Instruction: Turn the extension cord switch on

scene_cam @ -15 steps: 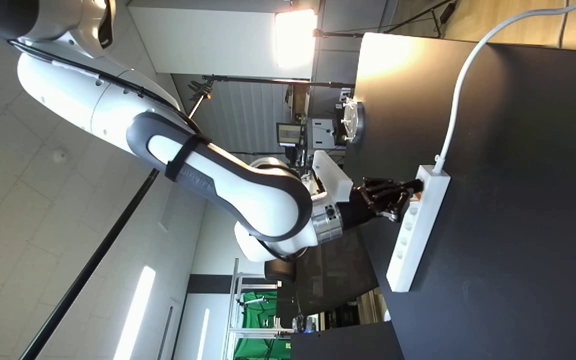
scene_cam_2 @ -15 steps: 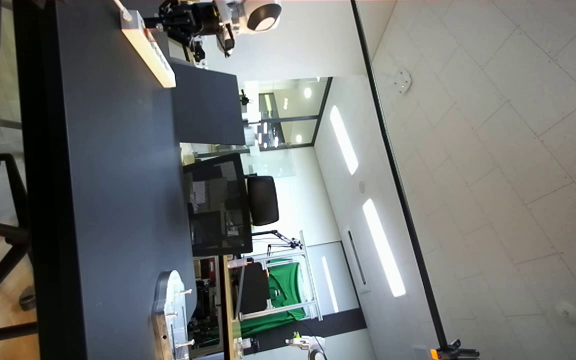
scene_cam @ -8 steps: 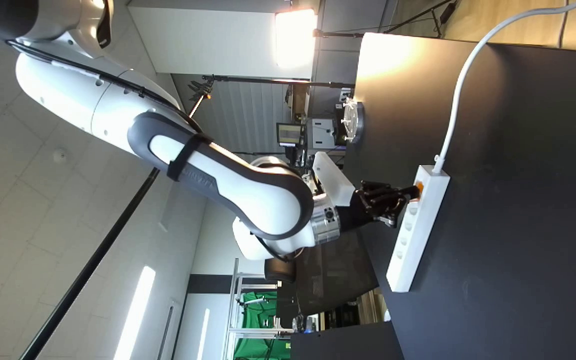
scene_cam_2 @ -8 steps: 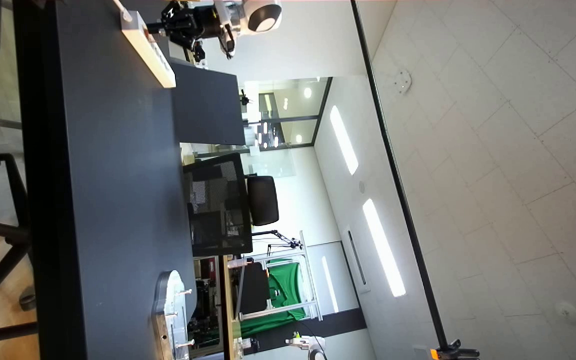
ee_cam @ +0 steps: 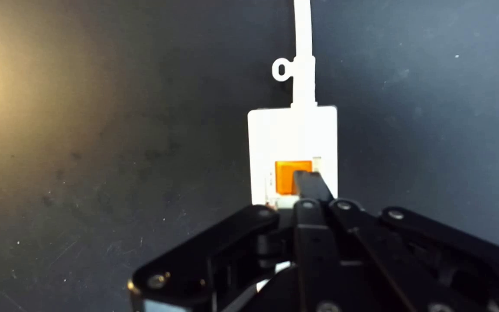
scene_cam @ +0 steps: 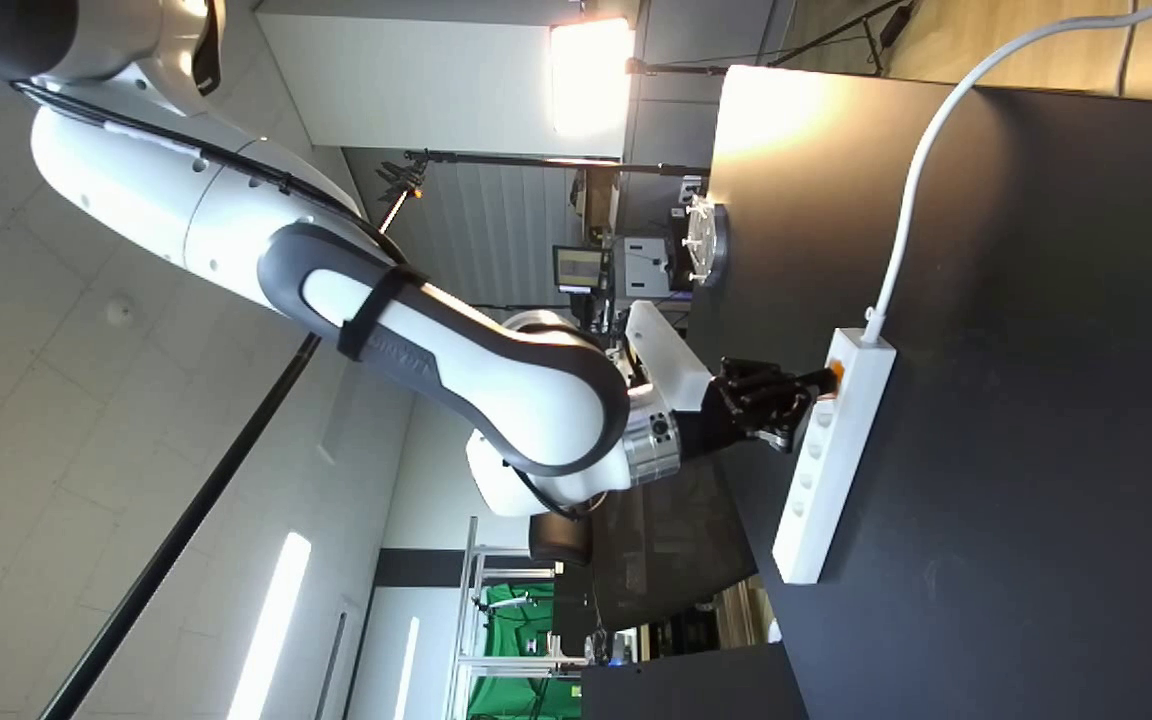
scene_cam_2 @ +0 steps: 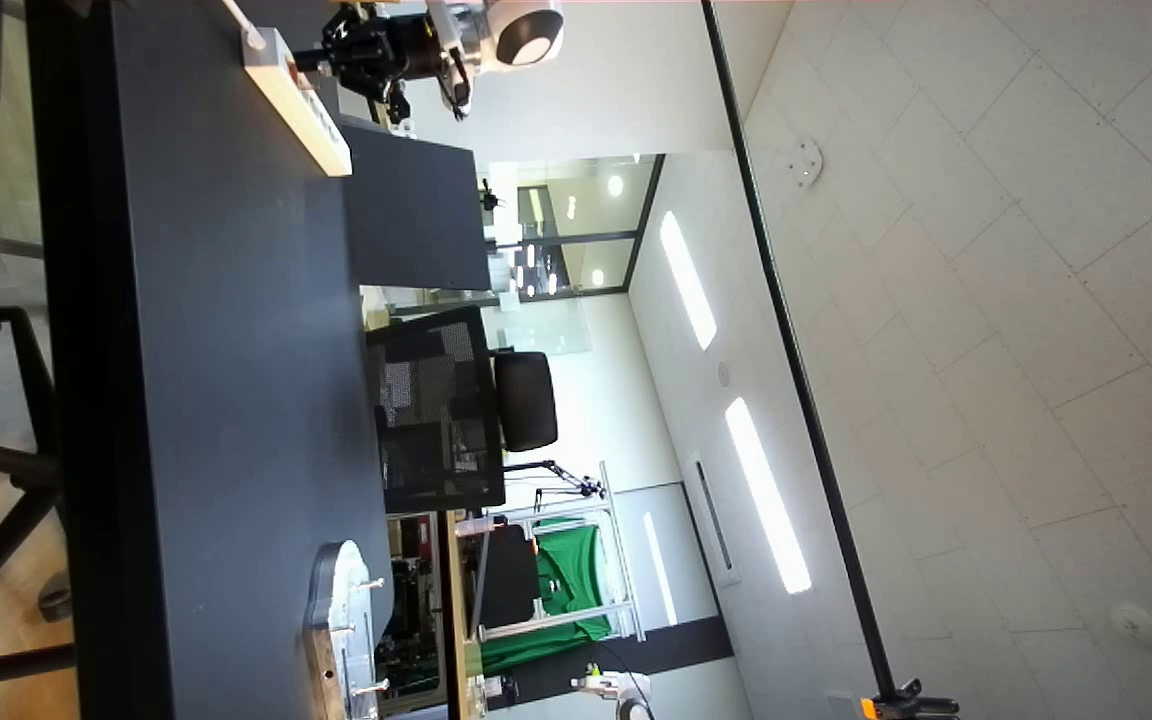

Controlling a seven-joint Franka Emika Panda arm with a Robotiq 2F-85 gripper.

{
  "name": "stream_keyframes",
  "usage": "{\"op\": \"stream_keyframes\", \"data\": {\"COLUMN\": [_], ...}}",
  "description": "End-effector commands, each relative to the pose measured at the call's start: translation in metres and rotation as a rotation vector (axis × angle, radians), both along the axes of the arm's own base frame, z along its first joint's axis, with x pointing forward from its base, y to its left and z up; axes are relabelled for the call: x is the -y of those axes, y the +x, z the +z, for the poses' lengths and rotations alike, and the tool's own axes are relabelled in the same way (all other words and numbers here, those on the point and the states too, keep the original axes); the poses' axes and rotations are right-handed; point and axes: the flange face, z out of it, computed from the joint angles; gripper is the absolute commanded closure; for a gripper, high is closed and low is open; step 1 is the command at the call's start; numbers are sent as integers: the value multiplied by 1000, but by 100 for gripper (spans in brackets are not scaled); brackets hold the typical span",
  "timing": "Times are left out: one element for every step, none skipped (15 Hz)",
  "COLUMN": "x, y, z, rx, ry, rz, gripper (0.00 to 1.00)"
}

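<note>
Ceiling lights (scene_cam: 271, 622) and a bright lamp (scene_cam: 591, 80) show beyond a dark, smooth surface (scene_cam: 1036, 430), all lying sideways in an exterior view. On that surface rests the extension cord (scene_cam: 844, 460), a long white strip with its sockets (scene_cam: 816, 451) facing up and its cable (scene_cam: 921, 165) leaving one end; the orange switch (ee_cam: 284, 177) sits in the top face near that end. The robot's hand (scene_cam: 828, 381) points down at it, fingers (ee_cam: 314, 187) together, with nothing to be seen between them. In the wrist view the tip covers a lower corner of the switch, with much of the orange in sight; whether it presses or only hovers close cannot be told.

The strip looks to be a hard plastic shell, probably light for its length: sturdy enough for a firm push, yet likely to skid on the smooth surface if the force comes sideways. The cable seems springy and may swivel the strip. The switch itself should resist at first, then snap over. No grasp is needed; the fingers ought to bear straight down on the half that turns it on, though which half that is cannot be read. Should the strip need steadying, its long sides near the middle would give the best hold.
</note>
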Motion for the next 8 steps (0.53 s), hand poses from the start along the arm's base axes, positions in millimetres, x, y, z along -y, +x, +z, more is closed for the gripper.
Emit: {"op": "stream_keyframes", "data": {"x": [3,4,4,5,6,7,8,10], "y": [-4,-5,-6,-7,-8,-8,-10,-11], "z": [5,4,4,3,2,1,0,-1], "rx": [16,16,18,24,32,41,48,55], "ry": [-1,3,7,12,18,23,30,36], "rz": [-37,-38,-39,-41,-41,-44,-48,-52], "gripper": [100,100,100,100,100,100,100,100]}}
